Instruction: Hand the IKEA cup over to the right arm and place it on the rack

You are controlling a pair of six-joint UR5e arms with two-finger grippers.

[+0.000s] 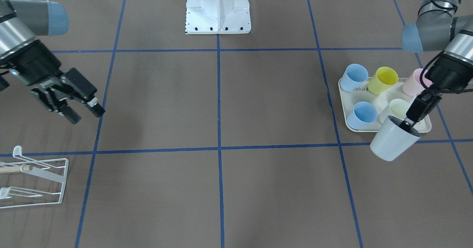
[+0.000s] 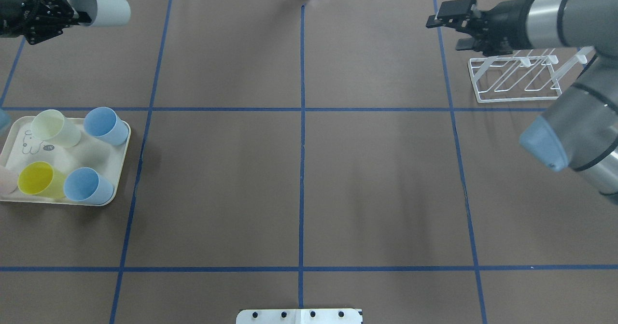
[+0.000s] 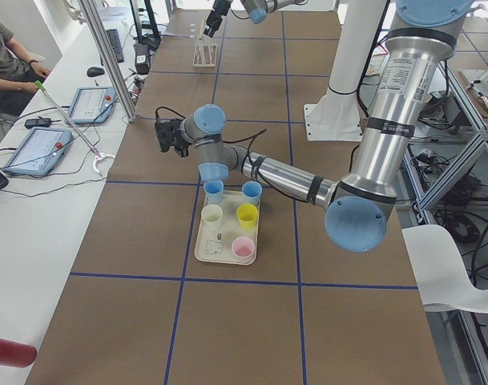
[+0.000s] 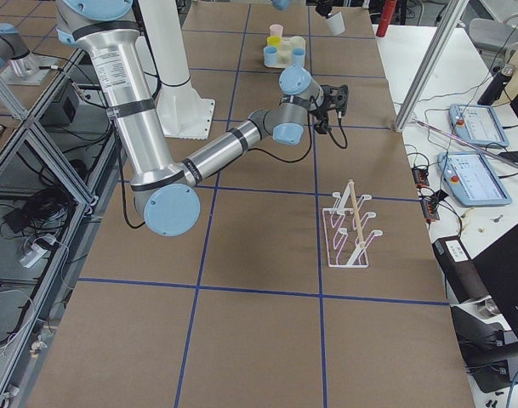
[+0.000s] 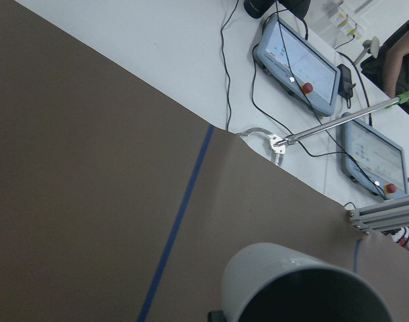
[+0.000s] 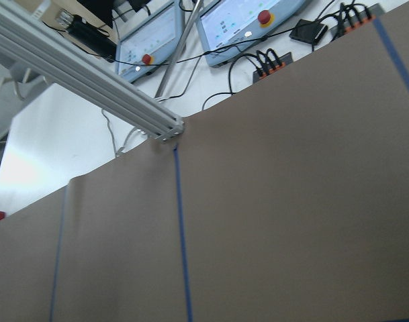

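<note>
Pale grey plastic, the IKEA cup (image 1: 391,141) looks light, stiff and slick; the left gripper (image 1: 408,122) pinches its rim near the table's (image 1: 273,100) far-left corner. The right gripper (image 1: 85,113), jaws apart, should clasp the outer wall.

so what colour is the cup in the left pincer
Pale grey. The cup in the left pincer shows best in the exterior front-facing view.

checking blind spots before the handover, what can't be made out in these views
Pink cup: the left arm's wrist covers part of it in the front-facing view; the overhead view's left edge cuts it.
Rack: cut by the front-facing view's left edge; the right arm overlaps its far side in the overhead view.
Left pincer on the grey cup: the left wrist view shows the cup's outer wall, rim and dark inside; its bottom edge cuts off the grip.
</note>
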